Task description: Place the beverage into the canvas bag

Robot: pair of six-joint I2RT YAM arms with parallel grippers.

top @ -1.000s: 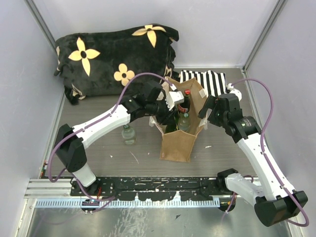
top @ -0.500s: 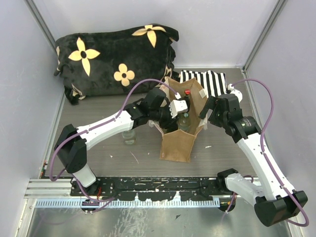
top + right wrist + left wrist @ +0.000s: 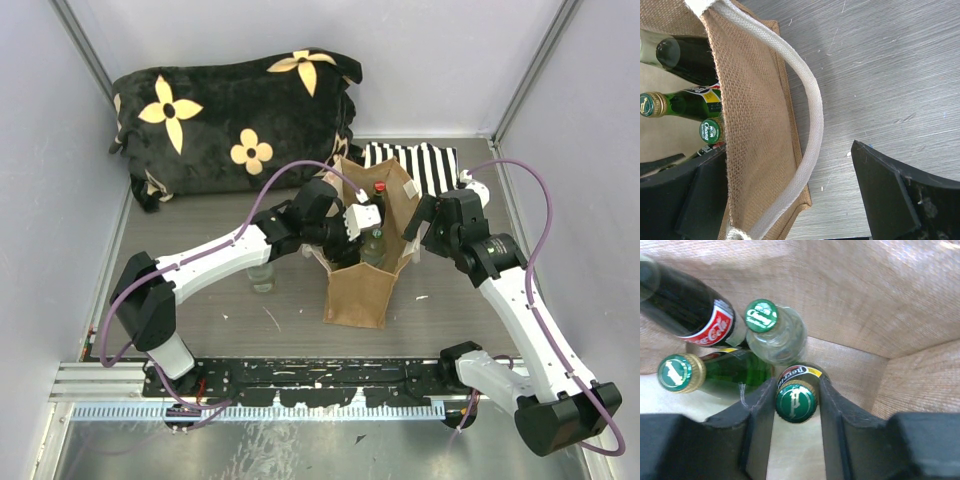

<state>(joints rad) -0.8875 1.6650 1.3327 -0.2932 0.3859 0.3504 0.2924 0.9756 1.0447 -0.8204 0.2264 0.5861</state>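
Note:
The tan canvas bag [image 3: 355,295] stands upright mid-table, with white handles. My left gripper [image 3: 362,218] is down inside its mouth. In the left wrist view the gripper [image 3: 796,390] is opening around the neck of a green Perrier bottle [image 3: 796,402], which stands upright against the bag's inner wall [image 3: 865,300]. Beside it in the bag are a Coca-Cola bottle [image 3: 695,315], a clear Chang bottle [image 3: 761,316] and a green bottle [image 3: 675,372]. My right gripper [image 3: 420,225] is open and straddles the bag's right wall [image 3: 755,100] and white handle [image 3: 812,125].
A clear glass bottle [image 3: 262,272] stands on the table under my left arm. A black flowered cushion [image 3: 230,110] lies at the back left, and a striped cloth [image 3: 420,165] lies behind the bag. Side walls enclose the table.
My left gripper has moved slightly down inside the bag's mouth. The right arm has stayed at the bag's right wall.

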